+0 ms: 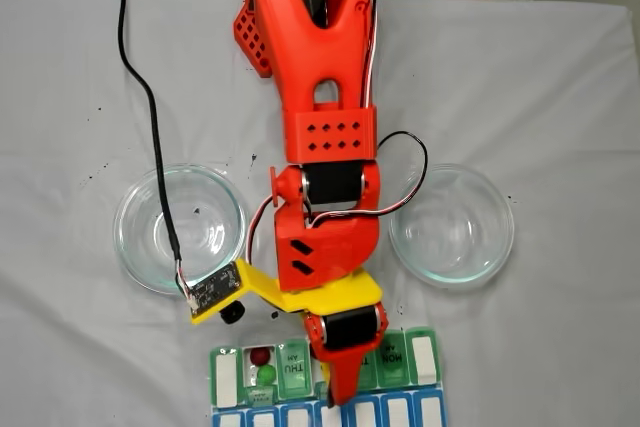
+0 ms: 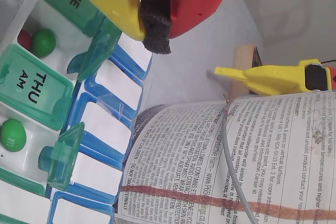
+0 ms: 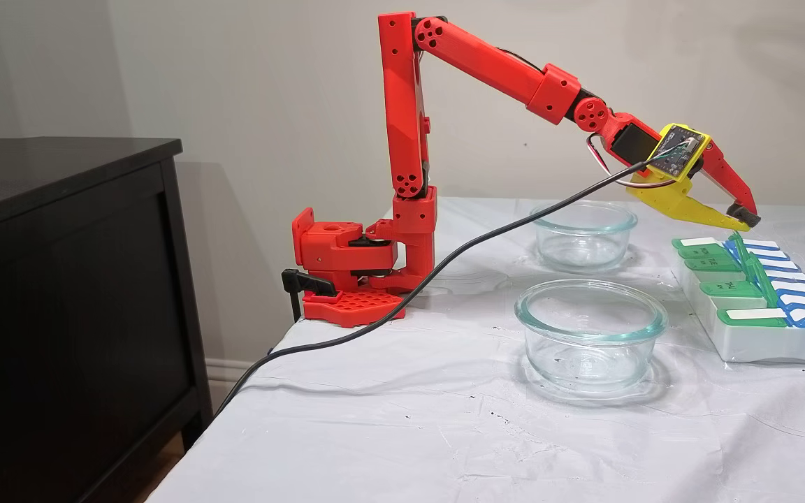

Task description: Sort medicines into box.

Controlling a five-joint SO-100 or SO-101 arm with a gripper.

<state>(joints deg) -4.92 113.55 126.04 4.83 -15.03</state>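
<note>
End effector (image 2: 155, 22) clenched, empty | box (image 2: 31, 124): 2 green balls (image 2: 11, 135), 2 red balls (image 2: 23, 39) | 2 bowls (image 3: 591, 335)

Beside the red and yellow gripper (image 2: 155, 22) with black foam pads, the pill organizer (image 2: 31, 85) has translucent green lids, blue-and-white lids, green and dark red balls (image 2: 43, 42).

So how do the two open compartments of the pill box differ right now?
In the wrist view, the open compartment beside TUE holds two balls, a dark red one and a green one; the open compartment below THU also holds a dark red and a green one, though only the green shows. The first lies nearer the gripper. Both sit in the organizer with green lids flipped up.
</note>
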